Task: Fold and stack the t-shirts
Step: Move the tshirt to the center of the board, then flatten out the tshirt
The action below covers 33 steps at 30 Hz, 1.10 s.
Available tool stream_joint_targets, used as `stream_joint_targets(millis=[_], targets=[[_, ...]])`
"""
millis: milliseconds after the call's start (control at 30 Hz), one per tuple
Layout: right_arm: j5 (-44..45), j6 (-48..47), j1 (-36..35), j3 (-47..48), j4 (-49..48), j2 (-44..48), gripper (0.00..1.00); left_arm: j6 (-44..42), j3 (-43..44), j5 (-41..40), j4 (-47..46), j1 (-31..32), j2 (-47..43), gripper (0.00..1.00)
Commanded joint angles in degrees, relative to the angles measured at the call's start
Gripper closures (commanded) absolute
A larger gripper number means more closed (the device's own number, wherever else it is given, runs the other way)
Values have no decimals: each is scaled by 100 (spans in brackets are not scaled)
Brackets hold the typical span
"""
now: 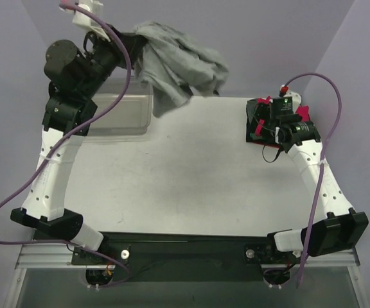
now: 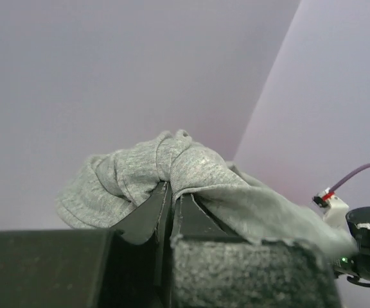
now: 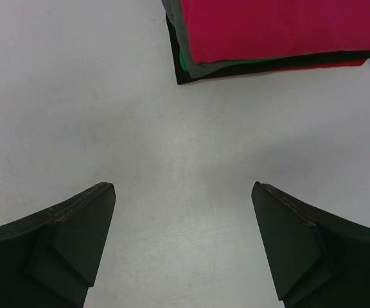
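In the top view, the left gripper (image 1: 135, 46) is raised at the far left, jaws clamped on the grey t-shirt (image 1: 180, 67). The shirt hangs bunched above the desk (image 1: 191, 179), beside the clear bin (image 1: 124, 112). The right gripper (image 1: 270, 119) hovers over the folded stack (image 1: 255, 128). The left wrist view shows the jaws pinching a grey fold. In the right wrist view, the jaws are spread wide and empty over the desk, and the stack ahead is pink-red on top.

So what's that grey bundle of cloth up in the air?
A heather-grey t-shirt, soft knit cloth, crumpled and unfolded. The left claw is shut on a bunched fold and holds it up near the far edge of the table, beside the clear bin; the rest hangs in loose wrinkles. Whether its lowest tip touches the table is unclear.
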<state>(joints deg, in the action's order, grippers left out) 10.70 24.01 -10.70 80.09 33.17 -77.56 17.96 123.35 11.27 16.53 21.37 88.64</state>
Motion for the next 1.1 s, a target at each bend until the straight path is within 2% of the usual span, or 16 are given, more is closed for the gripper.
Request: stream_joint_targets(millis=[0, 33, 67, 100, 133, 167, 200, 333, 567, 833, 967, 1067], targets=[[90, 51, 77, -362, 23, 425, 8, 638, -1517, -116, 157, 227, 145, 100], [64, 51, 85, -459, 23, 582, 8, 726, -1855, -142, 218, 280, 145, 89], [64, 69, 94, -573, 23, 680, 8, 788, -2163, -29, 262, 359, 240, 71], [46, 77, 103, -783, 23, 768, 8, 902, -2671, 68, 541, 394, 337, 51], [20, 69, 112, -898, 32, 943, 7, 946, -2876, 138, 709, 447, 442, 25], [11, 69, 103, -1004, 41, 1031, 7, 973, -3122, 209, 850, 508, 644, 13], [-24, 51, 112, -1205, 49, 1111, 7, 1069, -3298, 174, 1208, 622, 733, 9], [-112, 16, 77, -1558, 93, 1313, 7, 841, -4342, -149, 1528, 1036, 681, 6], [-384, 112, -213, -1830, 93, 901, 10, 824, -5250, -459, 1941, 1124, 391, 8], [-1508, 34, -590, -2015, -144, 312, 16, 990, -5646, 41, 1582, 1115, 408, 12], [-1667, 42, -1371, -2147, -170, 110, 20, 1087, -5690, 192, 1362, 1115, 741, 14], [-1712, 139, -1567, -2296, -170, -66, 23, 1263, -5708, 174, 1204, 1063, 874, 17]])
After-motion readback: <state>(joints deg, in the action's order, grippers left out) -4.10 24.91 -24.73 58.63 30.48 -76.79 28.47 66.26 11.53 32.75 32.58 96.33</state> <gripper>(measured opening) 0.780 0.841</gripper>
